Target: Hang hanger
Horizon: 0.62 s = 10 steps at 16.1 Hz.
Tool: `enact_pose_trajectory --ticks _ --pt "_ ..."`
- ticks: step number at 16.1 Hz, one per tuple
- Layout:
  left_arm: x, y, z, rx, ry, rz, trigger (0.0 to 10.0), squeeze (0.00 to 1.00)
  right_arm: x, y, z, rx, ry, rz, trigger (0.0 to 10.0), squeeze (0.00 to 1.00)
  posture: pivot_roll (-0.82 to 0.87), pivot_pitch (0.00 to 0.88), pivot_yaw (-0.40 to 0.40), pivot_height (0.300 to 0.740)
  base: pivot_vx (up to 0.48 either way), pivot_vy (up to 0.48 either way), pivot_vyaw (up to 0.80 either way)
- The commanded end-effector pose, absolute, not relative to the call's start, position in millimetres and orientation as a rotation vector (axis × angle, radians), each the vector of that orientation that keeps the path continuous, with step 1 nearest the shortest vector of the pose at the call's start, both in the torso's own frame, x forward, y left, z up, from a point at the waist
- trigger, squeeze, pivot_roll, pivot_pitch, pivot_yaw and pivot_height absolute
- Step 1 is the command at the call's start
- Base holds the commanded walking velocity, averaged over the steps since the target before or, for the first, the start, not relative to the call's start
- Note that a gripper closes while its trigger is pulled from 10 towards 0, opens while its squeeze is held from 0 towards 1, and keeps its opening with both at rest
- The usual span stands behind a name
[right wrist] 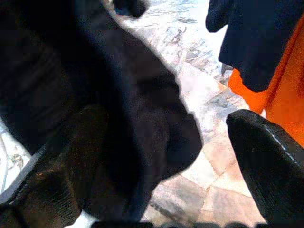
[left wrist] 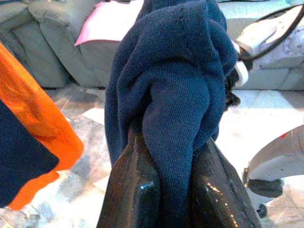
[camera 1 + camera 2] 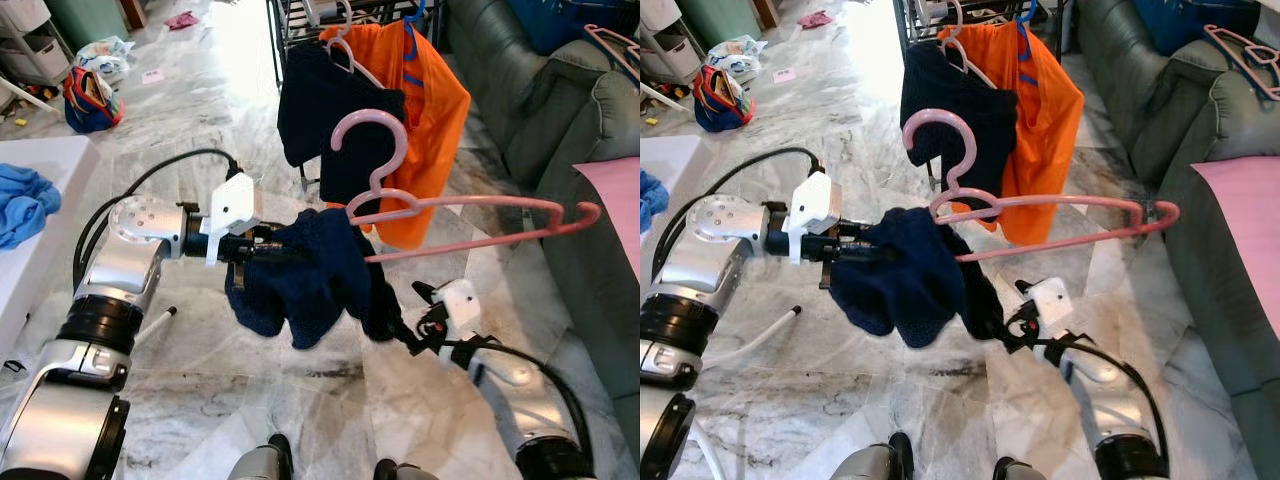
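No brand, label or writing is legible anywhere in view.

The pink hanger (image 3: 470, 215) is held in the air in front of me, above the marble floor (image 3: 200, 130), hook up, with its long bar running out to the right toward the grey sofa (image 3: 560, 120). A dark blue knitted garment (image 3: 305, 275) is draped over the hanger's left end and hangs in a bunch below it.

My left gripper (image 3: 262, 250) reaches in from the left at hanger height; its fingers (image 2: 137, 190) are clamped on a fold of the dark blue knitted garment, as the left wrist view shows. My right gripper (image 3: 410, 325) sits below and right of the bunched garment, near its lower edge. In the right wrist view its fingers (image 1: 266, 156) stand apart, one finger against the dark cloth and the other clear of it.

Farther off, a black drying rack (image 3: 300, 20) carries a dark garment (image 3: 320, 100) and an orange shirt (image 3: 430, 110) on hangers. A blue cloth (image 3: 22, 200) lies on a white worktop (image 3: 60, 165) at far left.
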<state>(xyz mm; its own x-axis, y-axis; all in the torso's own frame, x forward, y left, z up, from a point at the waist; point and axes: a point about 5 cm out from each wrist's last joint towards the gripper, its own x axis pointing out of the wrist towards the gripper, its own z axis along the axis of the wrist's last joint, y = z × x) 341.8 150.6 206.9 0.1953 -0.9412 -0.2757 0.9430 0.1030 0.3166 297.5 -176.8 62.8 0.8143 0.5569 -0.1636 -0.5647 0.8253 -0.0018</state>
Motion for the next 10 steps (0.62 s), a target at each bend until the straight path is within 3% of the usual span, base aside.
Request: enact_pose_trajectory --ticks 1,4,6,10 --pt "339 153 214 0.488 -0.013 -1.38 10.0 0.0 295 -186 59 -0.031 0.177 0.591 10.0 0.0 0.02 0.206 0.068 0.74 0.0 0.0 0.0" --pt "336 142 217 0.465 -0.042 -1.405 10.0 0.0 297 -184 53 0.024 0.211 0.59 10.0 0.0 0.01 0.204 0.065 0.74 0.0 0.0 0.0" --pt "335 134 221 0.456 -0.073 -1.414 10.0 0.0 296 -164 46 0.07 0.242 0.667 10.0 0.0 0.01 0.2 0.061 0.74 0.0 0.0 0.0" --pt "335 134 221 0.456 -0.073 -1.414 10.0 0.0 296 -164 46 0.07 0.242 0.667 10.0 0.0 0.01 0.2 0.061 0.74 0.0 0.0 0.0"
